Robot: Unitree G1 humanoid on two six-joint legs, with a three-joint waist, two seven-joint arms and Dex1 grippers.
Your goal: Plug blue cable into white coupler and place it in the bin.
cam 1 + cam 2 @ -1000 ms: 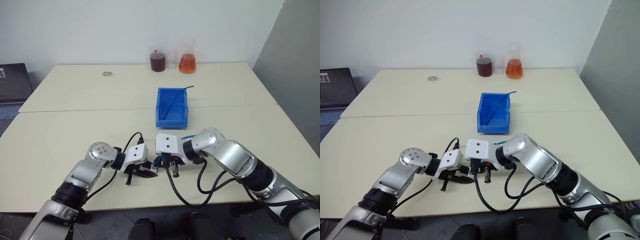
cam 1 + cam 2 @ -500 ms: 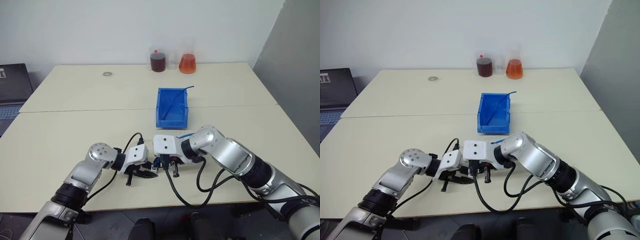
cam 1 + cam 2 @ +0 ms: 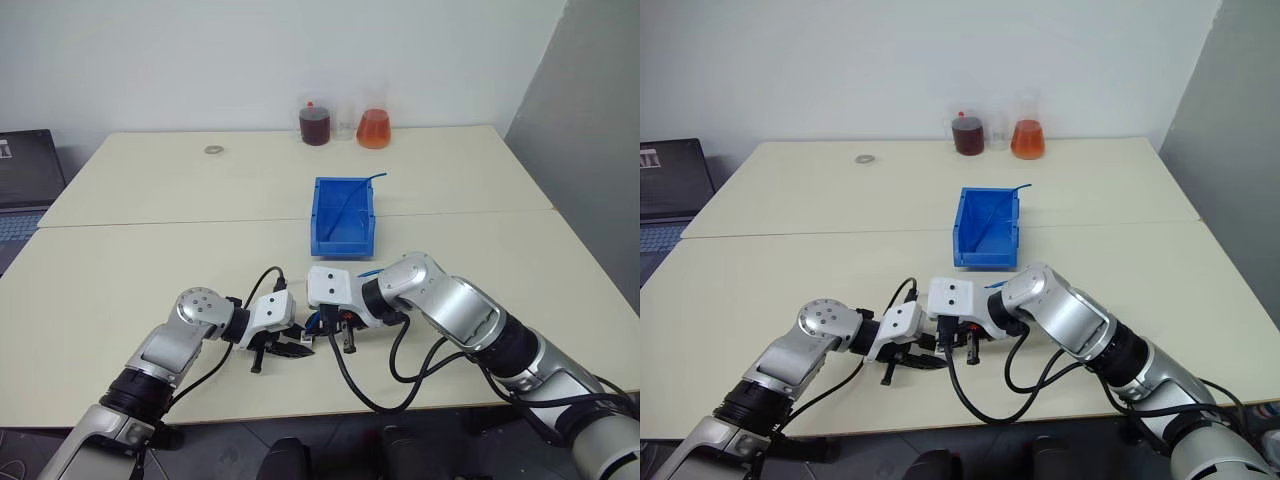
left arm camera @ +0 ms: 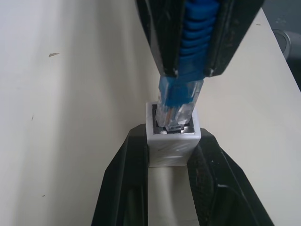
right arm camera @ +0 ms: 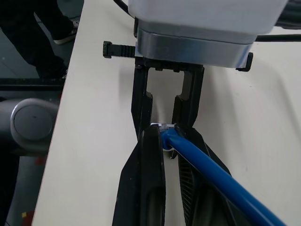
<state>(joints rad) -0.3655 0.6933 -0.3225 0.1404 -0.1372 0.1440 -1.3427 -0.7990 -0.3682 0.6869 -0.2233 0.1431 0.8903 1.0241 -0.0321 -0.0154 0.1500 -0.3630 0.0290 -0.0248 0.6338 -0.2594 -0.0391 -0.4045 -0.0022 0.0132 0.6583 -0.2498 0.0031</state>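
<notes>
1. Table [image 3: 150, 260]: cream top with a seam across it. Both tools meet just above its near edge.
2. Bin [image 3: 343, 215]: stands open-topped beyond the two tools, well apart from them. A second thin blue cable [image 3: 352, 200] lies in it, one end poking over the far rim.
3. Two flasks [image 3: 346, 124] of dark red and orange liquid stand at the far edge, far beyond the tools.
4. Right tool [image 4: 188, 73]: clenched on the blue cable [image 4: 194, 28], gripping its ribbed boot just behind the plug.
5. Left tool [image 4: 170, 155]: clenched on the white coupler [image 4: 172, 141], one finger on each side wall, socket opening facing the right tool.
6. Blue cable: clear plug tip sits partly inside the coupler's socket. Whether it is fully seated I cannot tell. The rest of the cable trails back from the right tool toward its wrist.
</notes>
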